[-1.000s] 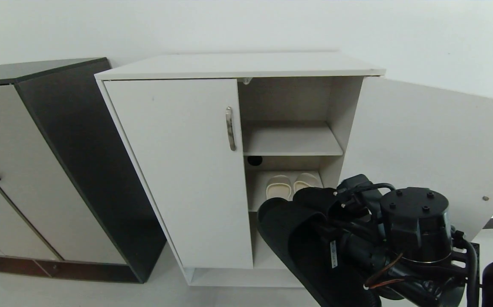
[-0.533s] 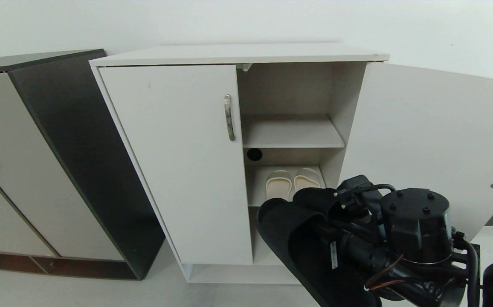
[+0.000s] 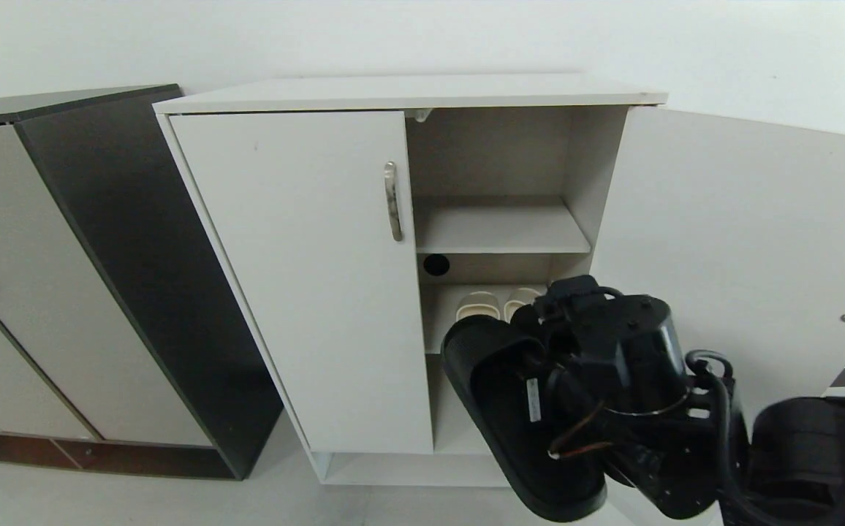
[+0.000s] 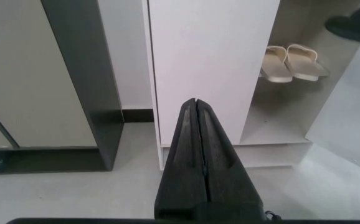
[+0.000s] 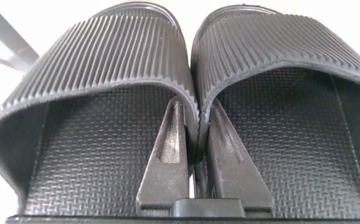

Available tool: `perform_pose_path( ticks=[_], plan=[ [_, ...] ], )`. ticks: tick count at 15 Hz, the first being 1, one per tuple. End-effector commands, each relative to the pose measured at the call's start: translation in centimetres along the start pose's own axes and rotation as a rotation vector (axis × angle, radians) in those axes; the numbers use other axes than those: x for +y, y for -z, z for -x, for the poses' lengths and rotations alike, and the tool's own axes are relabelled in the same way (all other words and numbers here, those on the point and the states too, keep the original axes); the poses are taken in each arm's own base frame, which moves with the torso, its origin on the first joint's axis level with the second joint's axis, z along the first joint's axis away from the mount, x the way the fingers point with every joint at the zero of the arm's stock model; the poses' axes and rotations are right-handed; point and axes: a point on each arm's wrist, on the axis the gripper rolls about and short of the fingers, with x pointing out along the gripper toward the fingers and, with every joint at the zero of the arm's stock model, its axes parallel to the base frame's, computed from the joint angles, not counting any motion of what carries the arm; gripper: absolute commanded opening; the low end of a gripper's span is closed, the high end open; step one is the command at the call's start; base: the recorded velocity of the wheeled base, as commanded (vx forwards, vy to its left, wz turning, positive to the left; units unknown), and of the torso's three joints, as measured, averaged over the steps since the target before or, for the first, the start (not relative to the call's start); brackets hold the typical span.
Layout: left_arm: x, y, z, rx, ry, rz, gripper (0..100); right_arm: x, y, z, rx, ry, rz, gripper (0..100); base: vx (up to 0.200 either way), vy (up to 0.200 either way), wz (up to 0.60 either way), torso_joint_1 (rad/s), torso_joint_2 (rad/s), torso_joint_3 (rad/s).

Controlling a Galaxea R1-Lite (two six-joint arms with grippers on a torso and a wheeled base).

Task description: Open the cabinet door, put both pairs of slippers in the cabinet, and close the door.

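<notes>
The white cabinet (image 3: 408,91) has its right door (image 3: 744,241) swung wide and its left door (image 3: 305,277) closed. A cream pair of slippers (image 3: 492,301) sits on the middle shelf, also seen as the cream pair (image 4: 292,62) from the left wrist. My right gripper (image 5: 195,102) is shut on the adjoining inner side walls of the black slippers (image 5: 186,81). It holds the black pair (image 3: 510,409) side by side, just in front of the open compartment and partly covering the cream pair. My left gripper (image 4: 195,106) is shut on nothing, low and back from the closed door.
A dark grey cabinet (image 3: 101,256) stands close on the left of the white one. The closed door carries a metal handle (image 3: 392,201). An upper shelf (image 3: 499,226) and a bottom compartment (image 3: 459,431) lie above and below the cream pair. Pale floor (image 4: 74,193) stretches in front.
The head camera tilted first, shifting the whole picture. Since then my right arm has moved left and toward the cabinet opening with the black slippers, which now cover part of the cream pair.
</notes>
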Motion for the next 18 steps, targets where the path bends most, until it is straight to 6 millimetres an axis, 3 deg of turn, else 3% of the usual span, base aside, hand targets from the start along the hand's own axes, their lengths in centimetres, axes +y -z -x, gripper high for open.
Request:
perform_pose_path(
  ticks=[1,4,6,18],
  plan=[
    [0.0,0.0,0.0,0.0,0.0,-0.001,0,2.9,-1.9,-2.9,0.029,0.118,-0.074,0,0.0,0.0,0.0,0.0,0.0,0.0],
    [0.0,0.0,0.0,0.0,0.0,-0.001,0,3.8,-5.5,-3.1,-0.023,0.172,-0.119,0,0.0,0.0,0.0,0.0,0.0,0.0],
    [0.0,0.0,0.0,0.0,0.0,0.0,0,3.8,-6.8,-2.8,-0.049,0.192,-0.113,0,0.0,0.0,0.0,0.0,0.0,0.0],
    [0.0,0.0,0.0,0.0,0.0,-0.003,0,3.4,-7.1,-3.1,-0.061,0.216,-0.092,0,0.017,0.0,0.0,0.0,0.0,0.001]
  ],
)
